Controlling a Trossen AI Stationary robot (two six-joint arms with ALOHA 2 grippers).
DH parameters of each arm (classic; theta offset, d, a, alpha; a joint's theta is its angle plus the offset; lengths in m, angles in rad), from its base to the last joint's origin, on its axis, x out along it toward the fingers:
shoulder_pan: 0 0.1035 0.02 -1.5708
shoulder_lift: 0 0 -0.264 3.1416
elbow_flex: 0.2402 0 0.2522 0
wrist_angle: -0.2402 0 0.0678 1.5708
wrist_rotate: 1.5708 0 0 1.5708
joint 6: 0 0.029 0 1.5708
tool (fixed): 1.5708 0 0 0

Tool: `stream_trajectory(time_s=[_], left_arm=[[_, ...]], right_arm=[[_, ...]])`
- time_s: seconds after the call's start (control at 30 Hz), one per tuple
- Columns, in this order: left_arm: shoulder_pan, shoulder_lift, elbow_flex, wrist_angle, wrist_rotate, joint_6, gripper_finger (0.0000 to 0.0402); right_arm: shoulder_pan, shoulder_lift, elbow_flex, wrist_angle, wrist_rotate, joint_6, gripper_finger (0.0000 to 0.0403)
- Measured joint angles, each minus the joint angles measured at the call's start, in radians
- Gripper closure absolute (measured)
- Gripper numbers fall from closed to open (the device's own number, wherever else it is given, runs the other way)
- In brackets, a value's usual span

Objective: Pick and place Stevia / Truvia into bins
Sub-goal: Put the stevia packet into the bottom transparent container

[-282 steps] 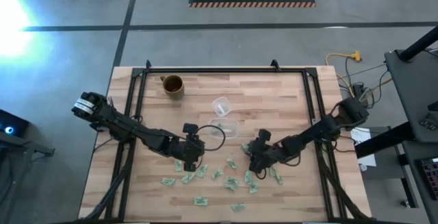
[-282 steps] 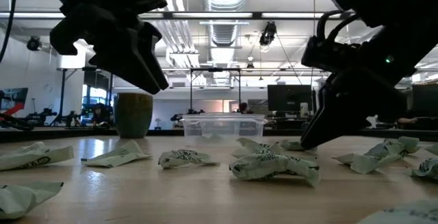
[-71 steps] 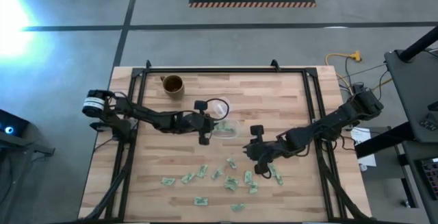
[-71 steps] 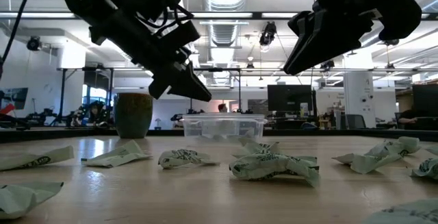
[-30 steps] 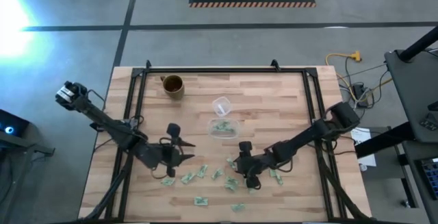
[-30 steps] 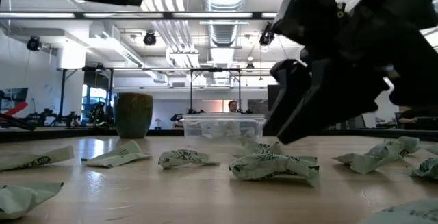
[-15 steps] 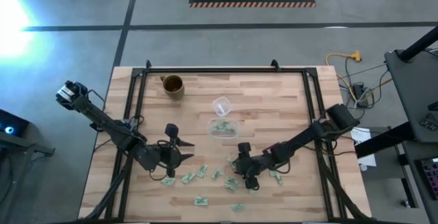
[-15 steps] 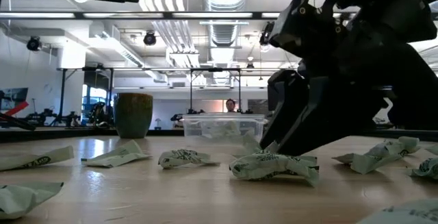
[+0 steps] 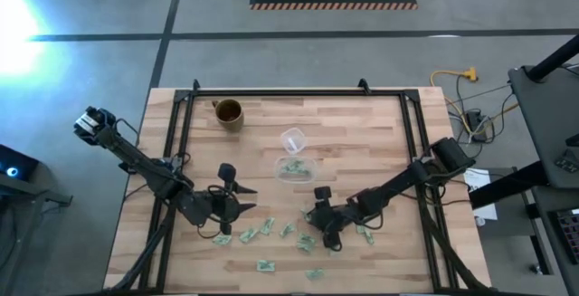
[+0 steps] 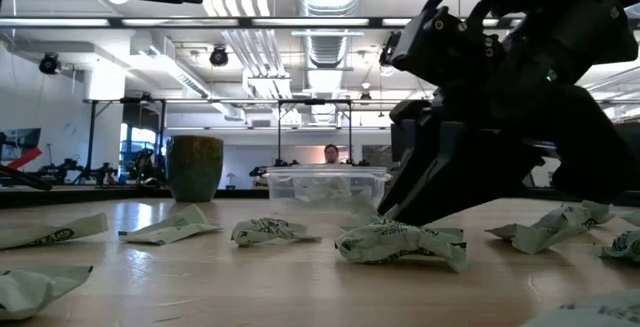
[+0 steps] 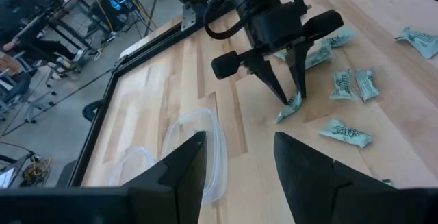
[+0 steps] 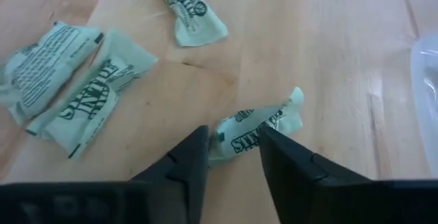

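Right wrist view shows the grip still closing: right gripper (image 12: 231, 157) down at the wood, fingers (image 12: 186, 166) around the near end of one crumpled Stevia packet (image 12: 259, 129), two flat packets (image 12: 65, 87) lying side by side close by, another (image 12: 189, 9) farther off. High view puts that same gripper (image 9: 322, 226) among the scattered packets (image 9: 262, 227) at the near half of the table (image 9: 362, 133), below the clear bin (image 9: 296, 169), which already holds some green packets. Left wrist view sees the closing grip from the opposite side, across the boards, with the bin's rim (image 11: 198, 145) just ahead of the left gripper (image 11: 236, 166), fingers spread and holding nothing. Low view blocked only at upper right by the dark right arm; in plain sight the bin (image 10: 325, 183), a brown mug (image 10: 194, 167); a small clear squarish container (image 9: 291, 138) visible only in the high and left wrist views.
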Motion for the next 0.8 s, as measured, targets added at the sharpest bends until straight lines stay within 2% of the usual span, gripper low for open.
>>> stream_trajectory(time_s=[0.17,0.33,0.67,0.8], left_arm=[[0.001,0.000,0.000,0.000,0.000,-0.001,0.0246],[0.001,0.000,0.000,0.000,0.000,-0.001,0.0246],[0.000,0.000,0.000,-0.001,0.001,-0.001,0.0246],[0.000,0.000,0.000,-0.001,0.001,-0.001,0.0246]], right_arm=[[0.000,0.000,0.000,0.000,0.000,-0.006,0.0349],[0.002,-0.003,0.004,-0.003,0.000,-0.033,0.0387],[0.004,-0.102,0.015,-0.029,0.002,-0.097,0.0394],[-0.001,-0.168,0.016,-0.087,0.109,-0.154,0.0394]])
